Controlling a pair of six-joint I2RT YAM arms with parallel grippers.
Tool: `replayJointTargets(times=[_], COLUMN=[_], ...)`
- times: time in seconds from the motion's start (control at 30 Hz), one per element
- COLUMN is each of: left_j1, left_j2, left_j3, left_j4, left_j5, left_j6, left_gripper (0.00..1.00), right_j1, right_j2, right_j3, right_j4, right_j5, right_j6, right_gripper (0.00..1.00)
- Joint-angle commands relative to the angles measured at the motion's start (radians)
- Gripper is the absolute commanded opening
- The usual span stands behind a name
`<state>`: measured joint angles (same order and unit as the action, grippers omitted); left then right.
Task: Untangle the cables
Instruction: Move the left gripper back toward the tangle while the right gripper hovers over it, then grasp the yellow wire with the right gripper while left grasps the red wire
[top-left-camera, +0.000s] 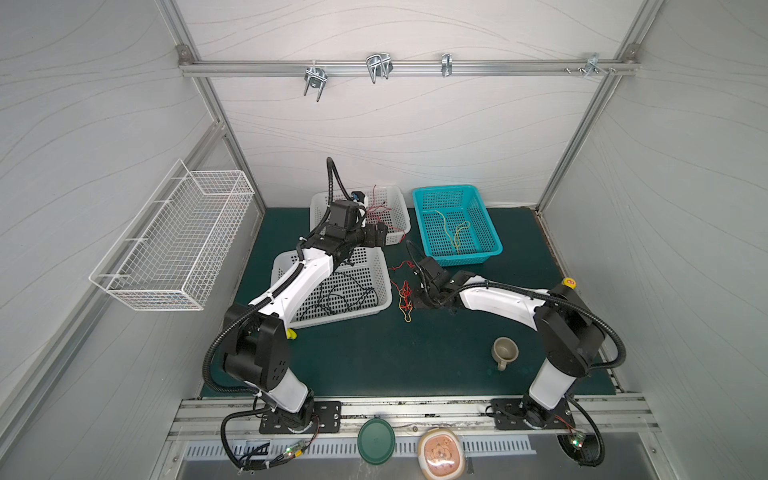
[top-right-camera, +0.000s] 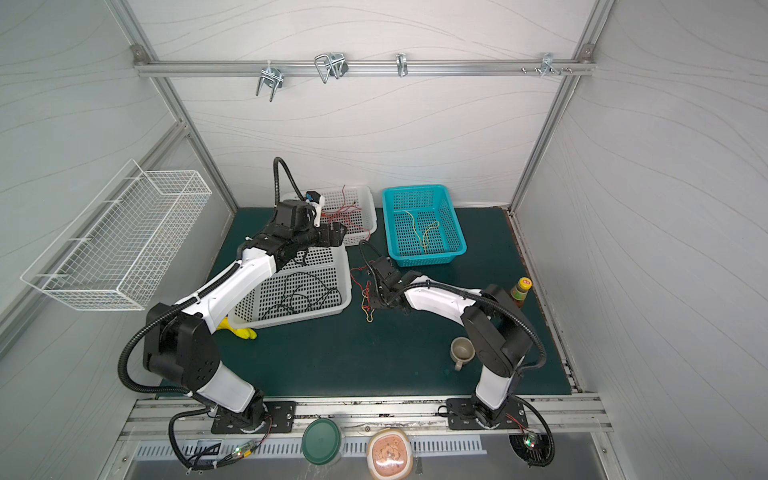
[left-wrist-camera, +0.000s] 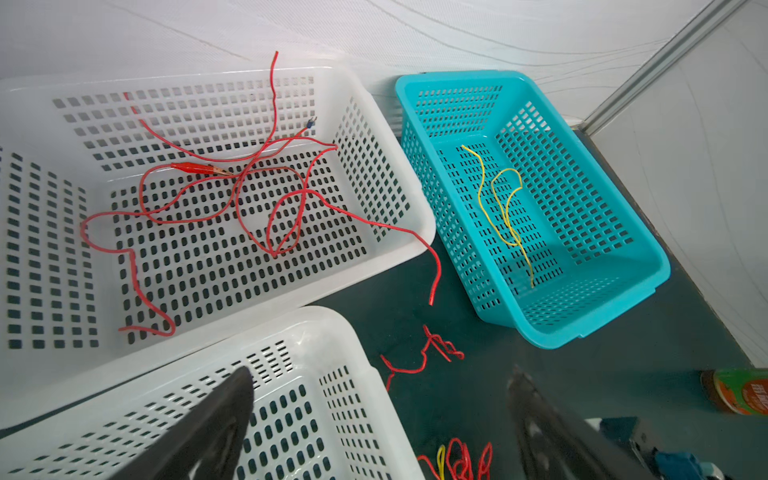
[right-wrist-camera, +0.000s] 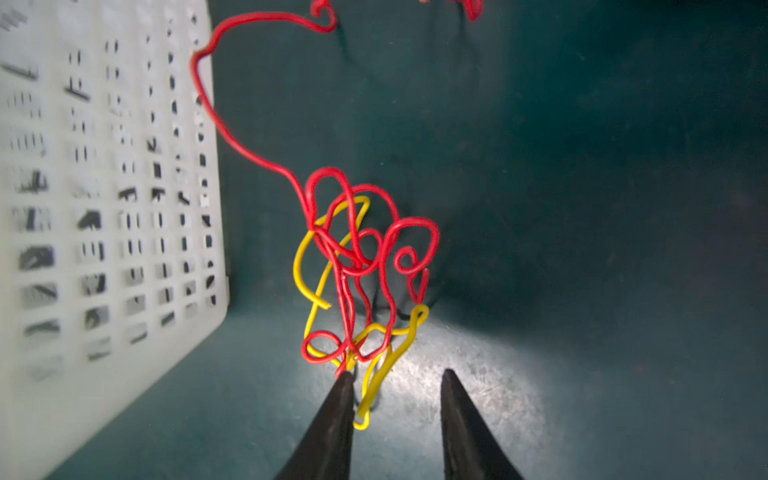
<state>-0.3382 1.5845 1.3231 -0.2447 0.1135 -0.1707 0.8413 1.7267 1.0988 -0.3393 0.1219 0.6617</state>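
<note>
Cables, red-yellow knot just ahead of right gripper, jaws apart, yellow loop against one finger, red tail cut off, left gripper spread wide, fingers blurred.

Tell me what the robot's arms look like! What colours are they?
Both arms, the left arm and right arm, have smooth white shells with chunky black round joints. A ribbed black hose runs along each one. At the tips sit thin black fingers that taper to points. Each stands on a black plate bolted to a silver rail.
</note>
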Motion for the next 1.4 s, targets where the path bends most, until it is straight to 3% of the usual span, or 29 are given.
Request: replayJointTargets(times=[0.0,0.23,0.67,0.9,1.17,1.37], left_j1=[-0.019,-0.064,-0.177,-0.203,-0.217,-0.252], left_j2=[-0.006,0.032,0.105,0.142,0.188,0.219], left_j3=[0.011,0.039,0.115,0.112,0.116,0.13], left_j4=[0.009,-0.011,-0.1,-0.081,0.005,-0.005], left_j5=[0.019,0.069,0.218,0.293,0.453,0.455], left_j6=[0.008,0.007,-0.012,-0.051,-0.142,-0.156], left_gripper=[0.95,0.95,0.94,0.91,0.86,0.83], right_j1=[0.007,0.005,0.004,0.004,0.004,0.002], right_j2=[-0.022,-0.035,-0.306,-0.498,-0.666,-0.745], right_j3=[-0.027,-0.036,-0.07,-0.143,-0.218,-0.257], right_j4=[0.002,-0.026,-0.179,-0.097,-0.034,-0.018], right_j5=[0.04,0.078,0.372,0.38,0.356,0.369], right_j6=[0.006,-0.023,-0.225,-0.366,-0.475,-0.483], right_gripper=[0.24,0.0,0.0,0.0,0.0,0.0])
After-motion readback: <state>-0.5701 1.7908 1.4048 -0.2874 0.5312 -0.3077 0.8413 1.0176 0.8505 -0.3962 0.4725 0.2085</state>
